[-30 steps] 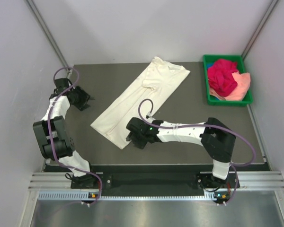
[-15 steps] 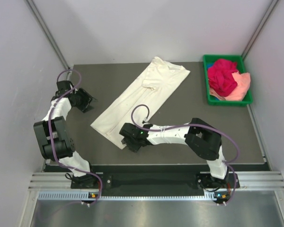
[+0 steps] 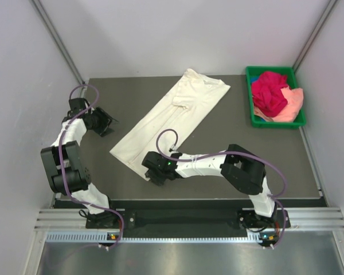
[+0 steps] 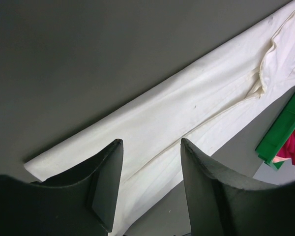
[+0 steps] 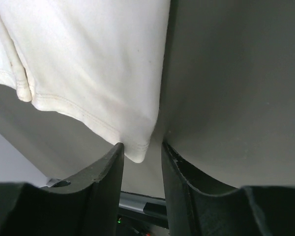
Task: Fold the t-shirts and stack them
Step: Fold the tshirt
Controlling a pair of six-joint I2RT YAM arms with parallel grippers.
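Green tray (image 3: 278, 124) sits at far right corner of dark table (image 3: 120, 97). Pale walls (image 3: 160, 34) all around.

The dark grey bench (image 3: 235, 129) carries a long-folded cream-white t-shirt (image 3: 166, 117) lying diagonally, and a green tray (image 3: 275, 124) far right.

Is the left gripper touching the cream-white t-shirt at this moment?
Apart. The top view shows a strip of bare dark table between the left gripper and the cream-white t-shirt. Its jaws stand open and empty.
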